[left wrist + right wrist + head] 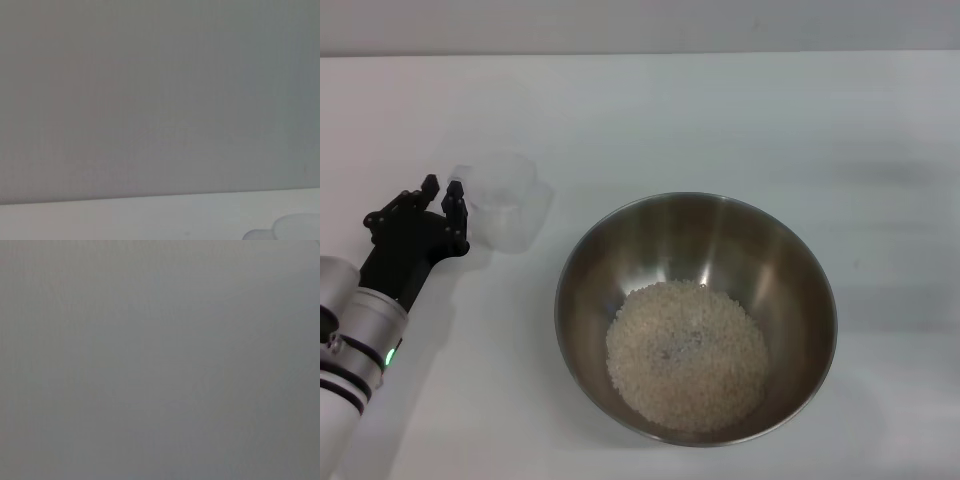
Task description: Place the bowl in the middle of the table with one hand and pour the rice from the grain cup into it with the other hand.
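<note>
My left gripper [440, 190] sits with fingers nearly closed at nine o'clock of the grain cup [508, 212], seemingly holding it: light, slick plastic, best pinched mid-wall, rice [686, 355] already in the bowl [588, 270].

The bowl [590, 270] beside me is brushed metal, shiny inside with soft reflections, and the rice [687, 355] in it is a dull, grainy, pale heap. My left gripper [441, 191] is matt black plastic on a smooth silver wrist, beside the frosted translucent plastic grain cup [508, 207]. The table [720, 120] is plain matt white.
</note>
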